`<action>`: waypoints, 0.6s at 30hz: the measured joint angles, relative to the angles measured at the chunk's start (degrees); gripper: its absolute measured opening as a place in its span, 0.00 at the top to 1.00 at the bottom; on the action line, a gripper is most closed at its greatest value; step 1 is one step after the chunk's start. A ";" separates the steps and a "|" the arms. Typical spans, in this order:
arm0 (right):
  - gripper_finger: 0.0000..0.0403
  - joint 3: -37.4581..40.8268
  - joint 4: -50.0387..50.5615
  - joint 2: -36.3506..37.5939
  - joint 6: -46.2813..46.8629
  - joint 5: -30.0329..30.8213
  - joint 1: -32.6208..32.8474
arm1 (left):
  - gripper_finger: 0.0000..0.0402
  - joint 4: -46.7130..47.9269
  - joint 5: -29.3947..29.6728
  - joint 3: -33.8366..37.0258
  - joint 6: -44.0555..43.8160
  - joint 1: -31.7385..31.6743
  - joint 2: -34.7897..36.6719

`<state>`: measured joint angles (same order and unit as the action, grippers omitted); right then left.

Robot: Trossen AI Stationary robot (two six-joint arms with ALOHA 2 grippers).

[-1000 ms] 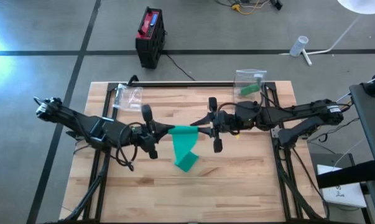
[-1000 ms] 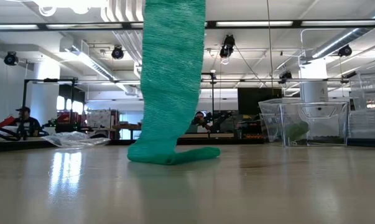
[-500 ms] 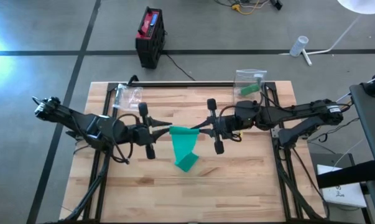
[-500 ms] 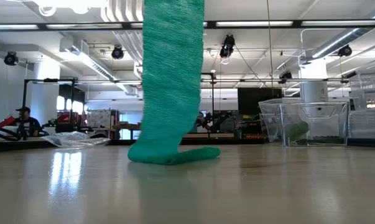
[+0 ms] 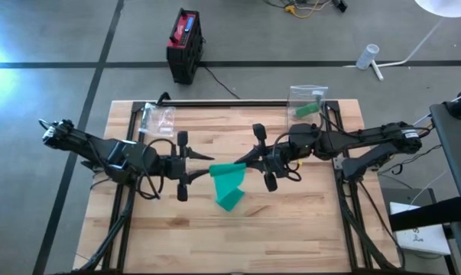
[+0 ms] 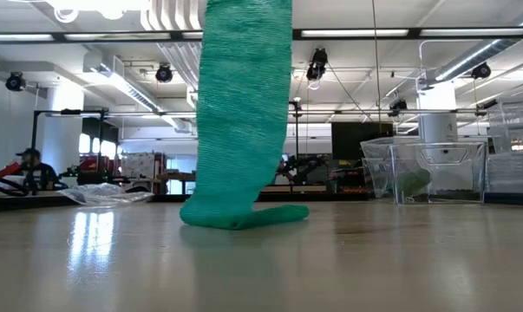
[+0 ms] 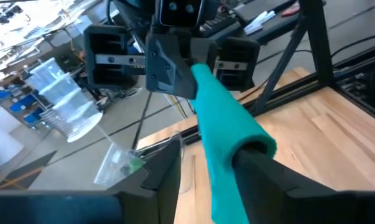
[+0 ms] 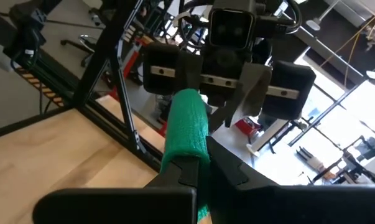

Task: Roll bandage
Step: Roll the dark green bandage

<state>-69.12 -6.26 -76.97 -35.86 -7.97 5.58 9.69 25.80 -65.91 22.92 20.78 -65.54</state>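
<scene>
A clear plastic zip bag (image 5: 307, 101) holding something green lies at the far edge of the wooden desk (image 5: 306, 221), toward its right corner; a second clear bag (image 5: 158, 118), its contents unclear, lies near the far left corner. In the low view, clear plastic tubs (image 6: 426, 169) stand at the right with a dark green lump in one. The long green elastic bandage (image 5: 228, 183) hangs over the middle of the desk, its top end stretched between the two grippers and its lower end folded on the wood. The right gripper (image 5: 249, 157) is pinched closed on the bandage's top end. The left gripper (image 5: 205, 158), clamped a second ago, now stands with its fingers parted around the other end; one finger presses the cloth, though I cannot tell whether it really grips. Both grippers have turned since then, and the hanging strip has swung slightly. Beyond the desk's far edge a black-and-red box (image 5: 184, 44) sits on the floor, blocking nothing.
</scene>
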 joint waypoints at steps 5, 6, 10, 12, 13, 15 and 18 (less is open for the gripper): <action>0.99 0.02 -0.74 0.00 -0.15 0.02 0.00 | 0.67 -0.01 -0.46 0.00 0.00 0.00 0.00; 0.99 0.02 -1.05 0.00 -0.16 0.02 0.00 | 0.68 0.00 -0.50 0.00 -0.01 0.00 0.00; 0.99 0.02 -2.05 -0.02 -1.35 0.02 0.00 | 0.71 -0.04 -0.57 0.00 -0.94 0.00 0.00; 0.99 0.02 -2.09 -0.02 -2.13 0.04 0.00 | 0.73 -0.05 -0.66 0.00 -1.73 0.00 0.01; 0.99 0.02 -2.12 -0.02 -2.33 0.04 0.00 | 0.73 -0.13 -0.69 0.00 -2.23 0.00 0.02; 0.99 0.02 -2.19 -0.02 -2.43 0.02 0.00 | 0.73 -0.22 -1.67 0.00 -3.07 -0.02 0.06; 0.99 0.02 -2.25 -0.02 -2.43 0.28 0.00 | 0.73 -0.44 -3.70 0.00 -4.66 -0.23 -0.23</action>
<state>-69.10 -8.51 -76.99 -38.28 -7.69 5.58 9.25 22.10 -65.91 18.26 20.54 -65.77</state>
